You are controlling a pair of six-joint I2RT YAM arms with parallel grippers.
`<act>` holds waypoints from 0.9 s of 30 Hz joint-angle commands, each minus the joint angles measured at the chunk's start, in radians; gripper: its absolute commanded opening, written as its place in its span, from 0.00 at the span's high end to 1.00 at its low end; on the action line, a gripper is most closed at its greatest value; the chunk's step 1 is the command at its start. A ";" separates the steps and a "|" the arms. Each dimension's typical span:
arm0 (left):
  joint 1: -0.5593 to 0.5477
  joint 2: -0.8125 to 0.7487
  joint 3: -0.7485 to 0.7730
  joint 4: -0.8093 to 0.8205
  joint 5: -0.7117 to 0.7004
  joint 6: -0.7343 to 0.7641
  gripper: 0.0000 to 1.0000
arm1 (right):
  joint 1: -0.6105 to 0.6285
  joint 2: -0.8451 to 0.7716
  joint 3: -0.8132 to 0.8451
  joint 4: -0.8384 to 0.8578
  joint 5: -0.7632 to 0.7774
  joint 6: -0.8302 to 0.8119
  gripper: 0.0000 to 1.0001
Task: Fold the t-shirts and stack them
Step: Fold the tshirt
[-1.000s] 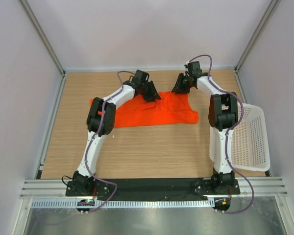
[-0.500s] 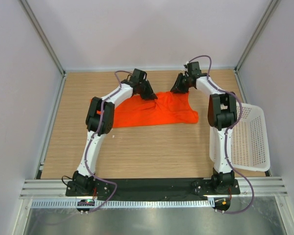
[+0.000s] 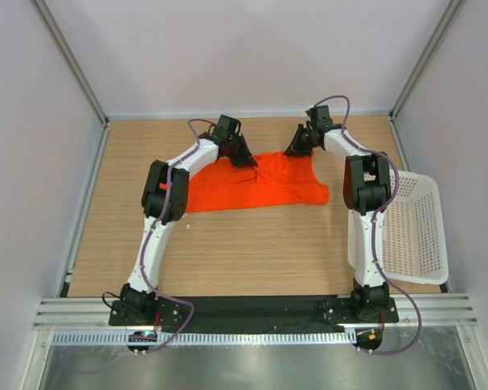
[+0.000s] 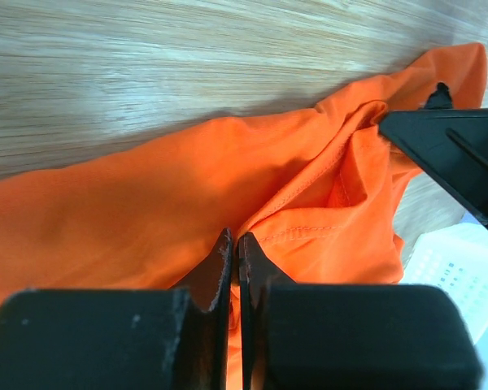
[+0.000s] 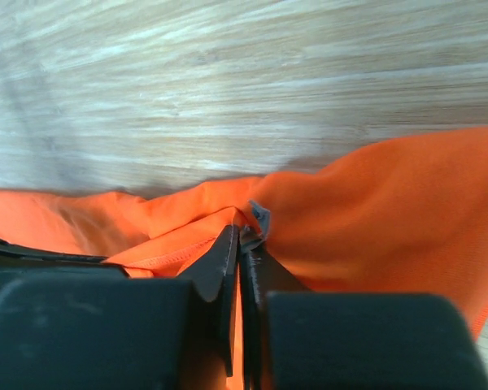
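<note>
The orange-red t-shirt lies spread flat on the far half of the wooden table, near the white lattice basket. The left gripper is clenched on a stitched fold inside its far edge; the right gripper pinches the fabric beside a small grey tag

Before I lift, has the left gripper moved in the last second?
Yes, slightly: the left gripper has slid left over the t-shirt, away from the white basket, fingers now shut on fabric.
</note>
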 commanded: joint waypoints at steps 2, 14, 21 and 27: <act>0.019 -0.012 -0.009 -0.006 -0.002 0.002 0.99 | -0.003 -0.042 0.006 0.042 0.072 0.014 0.98; 0.031 0.003 -0.006 -0.008 0.016 0.005 1.00 | -0.017 -0.150 -0.106 0.110 0.209 0.010 0.99; 0.036 0.016 -0.003 -0.009 0.030 0.010 1.00 | -0.017 -0.121 -0.063 0.102 0.211 0.007 0.99; 0.040 0.005 0.002 -0.040 0.028 0.016 0.72 | -0.017 -0.046 0.112 -0.097 0.253 -0.003 0.84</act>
